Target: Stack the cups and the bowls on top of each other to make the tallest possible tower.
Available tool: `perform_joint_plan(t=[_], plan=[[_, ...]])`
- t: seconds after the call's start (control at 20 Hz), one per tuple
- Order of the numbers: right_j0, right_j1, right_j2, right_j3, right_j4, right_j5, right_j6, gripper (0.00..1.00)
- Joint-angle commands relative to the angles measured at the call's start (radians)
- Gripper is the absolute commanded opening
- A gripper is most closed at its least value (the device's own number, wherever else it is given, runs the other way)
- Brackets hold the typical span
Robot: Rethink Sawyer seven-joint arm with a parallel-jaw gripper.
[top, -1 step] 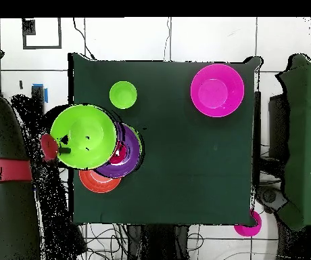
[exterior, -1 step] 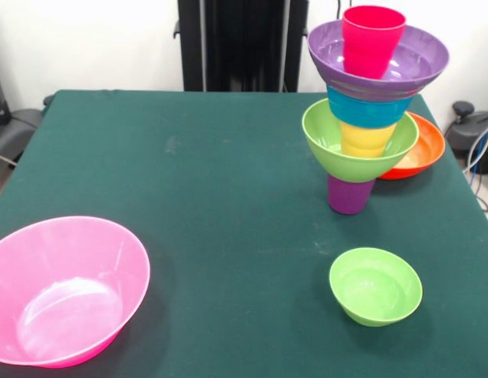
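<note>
The tower [exterior, -1 step: 362,118] stands at the right of the front view. From the bottom it is a purple cup [exterior, -1 step: 350,194], a lime green bowl [exterior, -1 step: 327,142], a yellow cup [exterior, -1 step: 367,140], a blue cup [exterior, -1 step: 370,109], a wide purple bowl [exterior, -1 step: 421,57] and a red cup [exterior, -1 step: 373,35]. From overhead the purple bowl [top, -1 step: 128,162] shows with the red cup [top, -1 step: 120,154] inside it. Another lime green bowl [top, -1 step: 84,132] looms large there, raised and overlapping the tower's left side. My gripper [top, -1 step: 63,144] is at this bowl's left rim, shut on it. The front view shows neither of them.
An orange-red bowl [exterior, -1 step: 423,150] sits on the table right behind the tower. A small lime green bowl [exterior, -1 step: 375,285] stands alone in front of the tower. A large hot pink bowl [exterior, -1 step: 63,291] rests at the near left corner. My arm [top, -1 step: 6,169] fills the overhead view's left side.
</note>
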Motion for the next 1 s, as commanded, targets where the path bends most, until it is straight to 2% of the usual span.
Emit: perform_joint_plan(t=[0.05,1.0], plan=[[0.013,0.057,0.022,0.11,0.002,-0.088,0.253,0.0],[0.009,0.065,0.03,0.112,-0.009,-0.108,0.274,0.0]])
